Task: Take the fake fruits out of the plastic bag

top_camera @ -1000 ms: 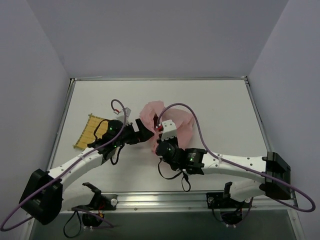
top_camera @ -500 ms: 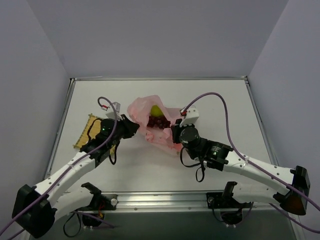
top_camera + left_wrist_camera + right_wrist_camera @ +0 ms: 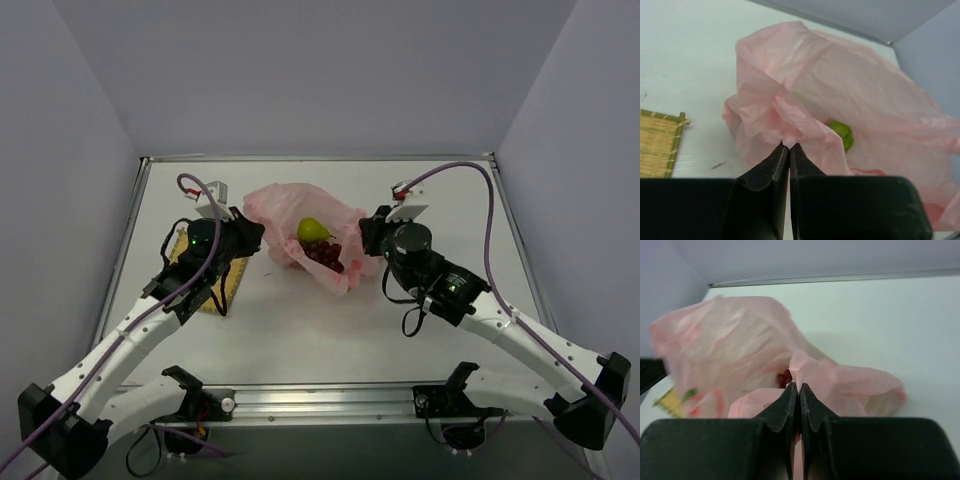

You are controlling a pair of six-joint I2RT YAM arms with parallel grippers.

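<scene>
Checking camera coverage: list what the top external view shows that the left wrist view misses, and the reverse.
Top external only: the grape bunch and the right hand gripping the right edge of the pink plastic bag. Left wrist only: the left hand pinched shut on a bag fold, close up. Both: the bag, the woven mat, a green fruit, seen from above as a pear.

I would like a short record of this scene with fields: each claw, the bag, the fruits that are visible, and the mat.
left claw: shut on a fold at the left edge of the plastic bag
right claw: shut on a fold at the bag's right edge
plastic bag: pink, mouth spread open between the two claws
fruits visible: yellow-green pear and dark red grape bunch, both inside the bag
fruits outside bag: none visible
woven mat: left of the bag, partly under the left arm
</scene>
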